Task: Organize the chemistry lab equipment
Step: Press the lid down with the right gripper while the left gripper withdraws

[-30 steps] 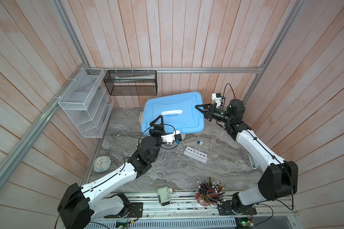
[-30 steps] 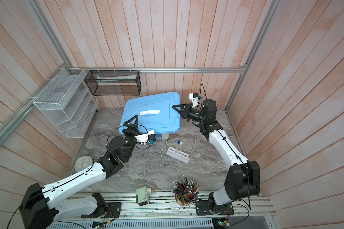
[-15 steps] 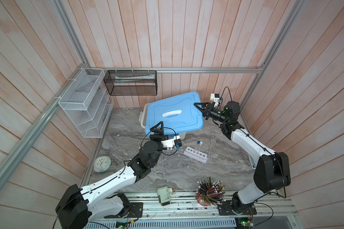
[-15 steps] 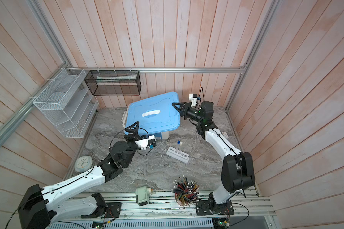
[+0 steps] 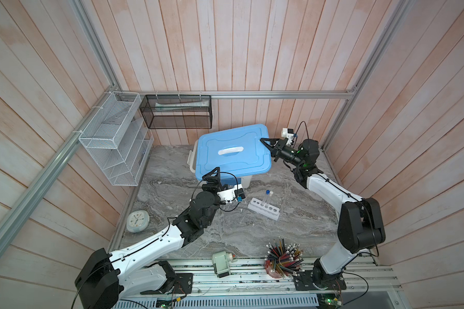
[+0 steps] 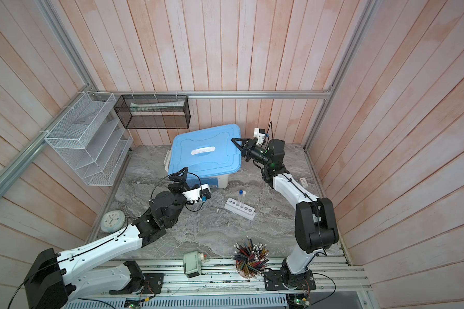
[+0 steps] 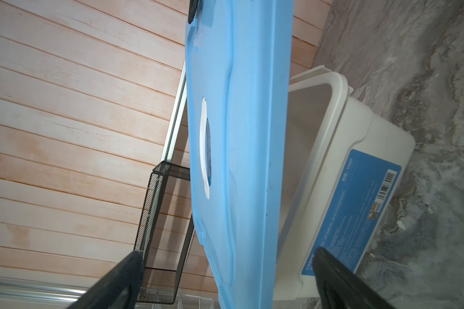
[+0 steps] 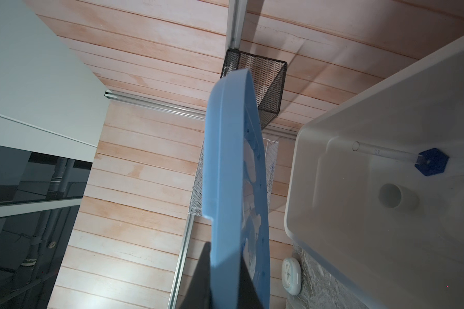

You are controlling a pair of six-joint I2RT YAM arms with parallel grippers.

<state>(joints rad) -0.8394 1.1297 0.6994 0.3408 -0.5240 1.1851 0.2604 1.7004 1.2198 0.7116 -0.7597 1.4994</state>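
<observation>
My right gripper (image 5: 268,145) (image 8: 225,267) is shut on the right edge of the blue lid (image 5: 232,151) (image 8: 227,166), holding it raised and tilted over the white bin (image 5: 244,181) (image 8: 332,187). A blue-based clear cylinder (image 8: 431,161) and a tiny white cup (image 8: 394,199) lie inside the bin. My left gripper (image 5: 214,173) (image 7: 228,251) stands open at the lid's (image 7: 241,133) near edge, its fingers apart from it on either side. On the table a white rack (image 5: 263,210) holds two capped test tubes (image 5: 267,198), one blue, one white.
A round clock (image 5: 137,220) lies at the left edge. A green pencil sharpener (image 5: 221,264) and a red cup of pencils (image 5: 281,259) stand at the front. A white wire shelf (image 5: 113,139) and a black mesh basket (image 5: 177,115) hang on the walls.
The right arm has folded inward, carrying the gripped lid slightly left. The left gripper has drawn back a little toward the front.
</observation>
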